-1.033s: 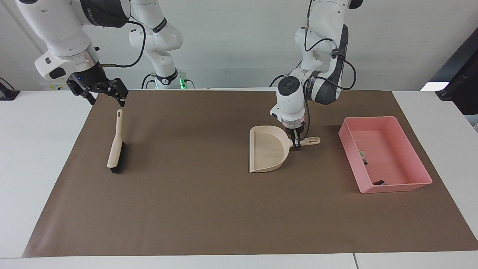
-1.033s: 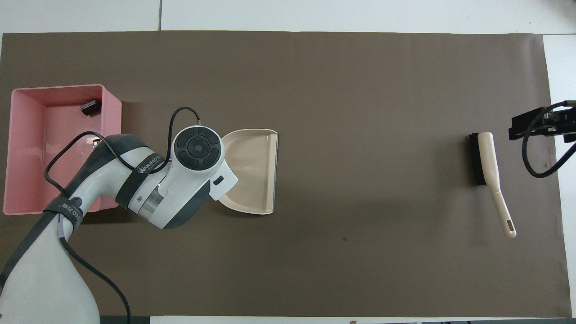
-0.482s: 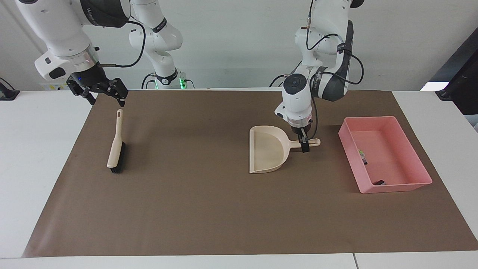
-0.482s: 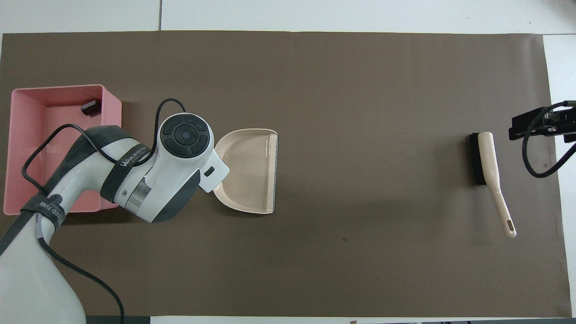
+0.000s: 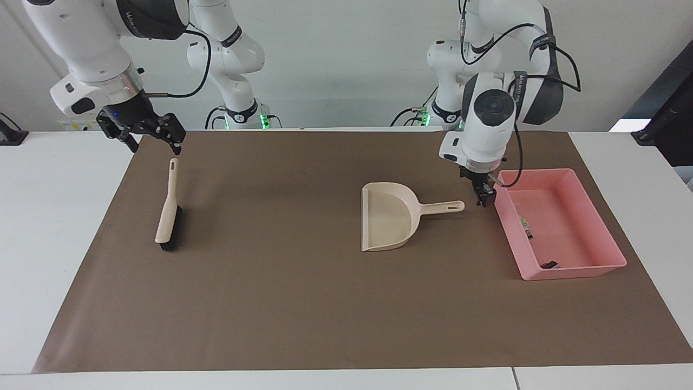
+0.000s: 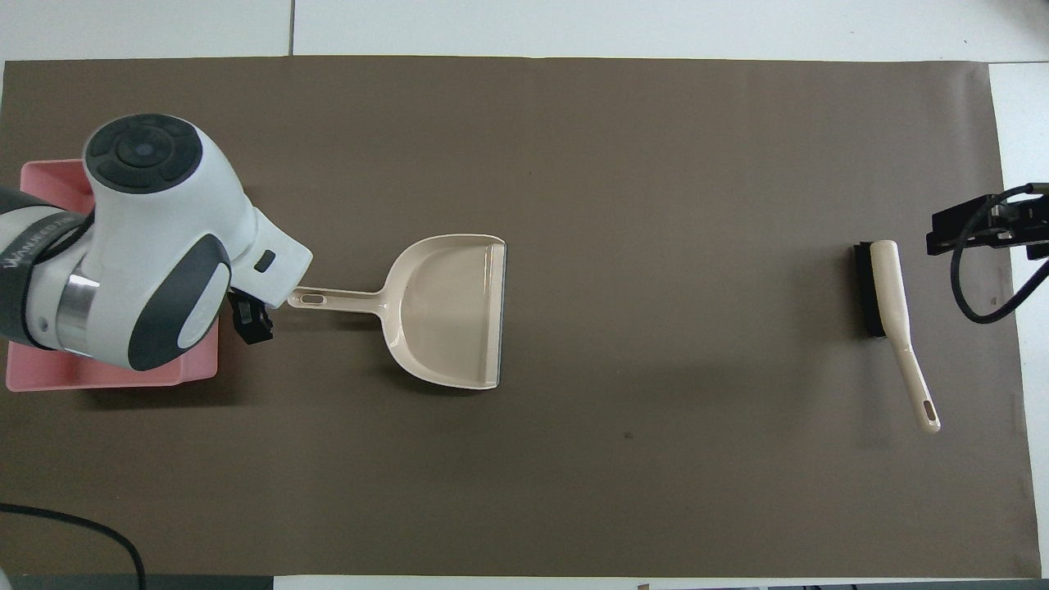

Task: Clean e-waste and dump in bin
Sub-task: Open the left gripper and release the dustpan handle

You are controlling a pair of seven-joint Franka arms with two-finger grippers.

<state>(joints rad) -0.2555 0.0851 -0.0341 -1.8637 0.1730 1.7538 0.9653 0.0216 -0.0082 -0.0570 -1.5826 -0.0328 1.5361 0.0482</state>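
Note:
The e-waste lies in the pink bin (image 5: pixel 590 227) at the left arm's end of the table: the white part with a dark tip (image 5: pixel 526 227) on its floor, the dark cylinder (image 5: pixel 549 265) in the corner farthest from the robots. In the overhead view the left arm hides both parts and most of the bin (image 6: pixel 123 377). My left gripper (image 5: pixel 483 197) hangs empty over the mat between the dustpan's handle and the bin's wall; it also shows in the overhead view (image 6: pixel 250 315). My right gripper (image 5: pixel 143 136) is open and empty over the mat's edge near the brush's handle, waiting (image 6: pixel 983 225).
The cream dustpan (image 5: pixel 387 222) (image 6: pixel 451 311) lies empty mid-mat, its handle pointing at the bin. The cream brush with black bristles (image 5: pixel 169 211) lies at the right arm's end (image 6: pixel 889 287). A brown mat (image 5: pixel 281 303) covers the table.
My left gripper has let go of the dustpan's handle, risen and moved toward the bin. The dustpan, brush and right arm have not moved.

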